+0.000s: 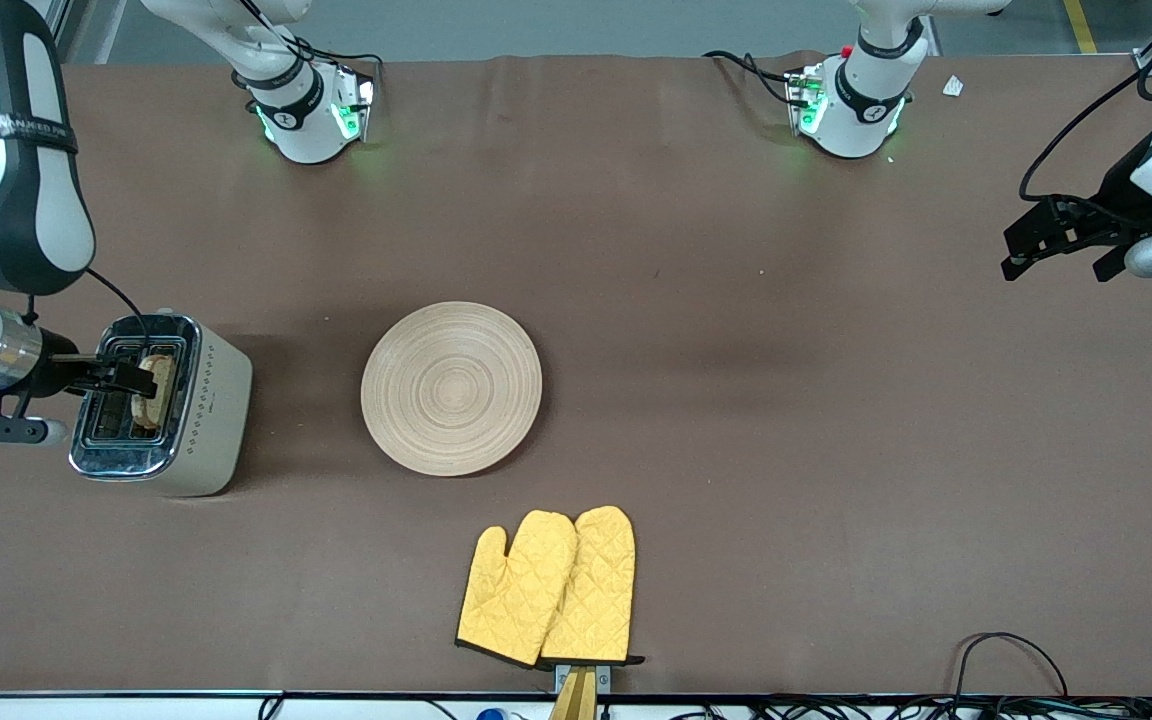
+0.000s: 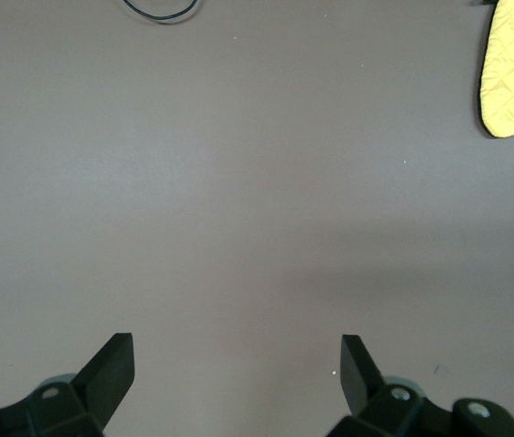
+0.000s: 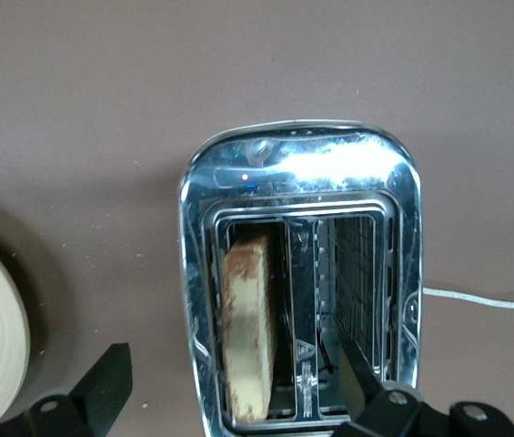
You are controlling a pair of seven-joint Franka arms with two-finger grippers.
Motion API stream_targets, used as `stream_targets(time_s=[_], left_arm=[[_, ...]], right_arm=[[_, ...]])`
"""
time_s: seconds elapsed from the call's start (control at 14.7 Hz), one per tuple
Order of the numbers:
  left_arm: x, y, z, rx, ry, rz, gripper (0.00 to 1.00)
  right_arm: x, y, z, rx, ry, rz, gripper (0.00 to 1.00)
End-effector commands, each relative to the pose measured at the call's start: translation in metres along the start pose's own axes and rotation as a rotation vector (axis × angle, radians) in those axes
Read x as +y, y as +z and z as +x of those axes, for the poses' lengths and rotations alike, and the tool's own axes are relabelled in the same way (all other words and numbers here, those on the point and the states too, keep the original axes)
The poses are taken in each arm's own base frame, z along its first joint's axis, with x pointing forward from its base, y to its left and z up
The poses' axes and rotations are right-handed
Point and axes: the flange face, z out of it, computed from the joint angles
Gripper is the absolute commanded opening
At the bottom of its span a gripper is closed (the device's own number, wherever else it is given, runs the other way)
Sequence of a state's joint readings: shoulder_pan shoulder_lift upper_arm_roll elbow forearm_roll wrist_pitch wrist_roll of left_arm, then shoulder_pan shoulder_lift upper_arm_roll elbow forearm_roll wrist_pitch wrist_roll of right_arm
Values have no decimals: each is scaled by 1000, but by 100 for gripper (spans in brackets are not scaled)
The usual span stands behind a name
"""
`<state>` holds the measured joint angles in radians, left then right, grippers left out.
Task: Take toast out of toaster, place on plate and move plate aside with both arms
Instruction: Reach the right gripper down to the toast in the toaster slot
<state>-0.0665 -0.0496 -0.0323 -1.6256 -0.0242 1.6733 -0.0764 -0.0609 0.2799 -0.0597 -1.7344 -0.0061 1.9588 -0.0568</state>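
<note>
Step one, pre-grasp: right gripper [image 1: 131, 378] hangs over the toaster [image 1: 164, 405], jaws wide, straddling the toast [image 3: 249, 328] in the slot nearer the plate [image 1: 451, 388]. Next: descend, pinch the slice, lift straight. Left gripper [image 2: 236, 373] waits wide open, well apart from the toaster.

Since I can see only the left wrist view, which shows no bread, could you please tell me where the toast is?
Observer: The squarish light brown toast slice stands in one slot of the cream, chrome-topped toaster, at the right arm's end of the table.
Operator: Is the right gripper holding it?
Observer: No; the right gripper is open over the toaster, holding nothing.
Operator: And the plate?
Observer: The round light wooden plate lies beside the toaster, toward the left arm's end; the left gripper waits open over that end of the table.
</note>
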Motion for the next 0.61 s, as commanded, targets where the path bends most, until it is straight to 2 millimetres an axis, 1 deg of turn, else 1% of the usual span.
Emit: stream_targets(time_s=[0.0, 0.27, 0.34, 0.41, 0.48, 0.54], left_arm=[[-1, -4, 1, -5, -6, 5, 100], [-1, -4, 1, -5, -6, 5, 100], [-1, -4, 1, -5, -3, 4, 100], [-1, -4, 1, -5, -3, 4, 100], [-1, -4, 1, -5, -5, 5, 100], [-1, -4, 1, -6, -3, 5, 100]], right_arm=[[4, 20, -4, -2, -10, -4, 100], [7, 36, -9, -37, -20, 0, 100], [11, 40, -11, -45, -53, 2, 85], [15, 40, -12, -51, -114, 6, 10], [16, 39, -12, -46, -113, 6, 0], [18, 39, -10, -43, -110, 5, 0]])
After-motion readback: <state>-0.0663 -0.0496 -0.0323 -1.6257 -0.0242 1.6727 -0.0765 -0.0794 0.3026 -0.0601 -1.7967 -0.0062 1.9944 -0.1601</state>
